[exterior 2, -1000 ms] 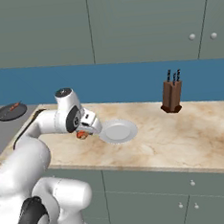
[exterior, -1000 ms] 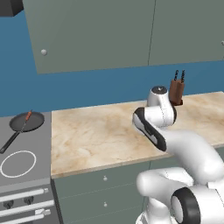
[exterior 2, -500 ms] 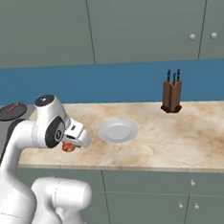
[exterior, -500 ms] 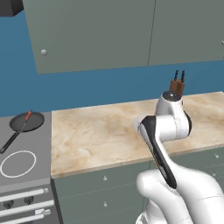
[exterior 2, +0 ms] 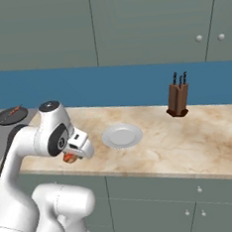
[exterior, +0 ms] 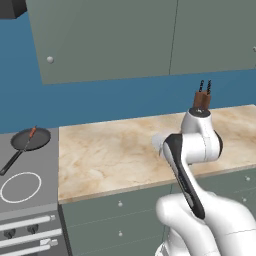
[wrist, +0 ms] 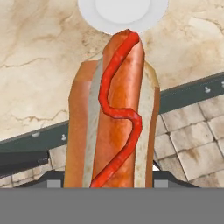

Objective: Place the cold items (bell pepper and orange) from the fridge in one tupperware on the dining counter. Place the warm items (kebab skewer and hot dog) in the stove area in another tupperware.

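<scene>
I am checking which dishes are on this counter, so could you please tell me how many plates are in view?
1. A single white plate sits on the marble counter, left of the knife block and just beyond the held hot dog. The arm could hide others.

No readable text, label, brand, number or sign is showing anywhere in these views.
</scene>
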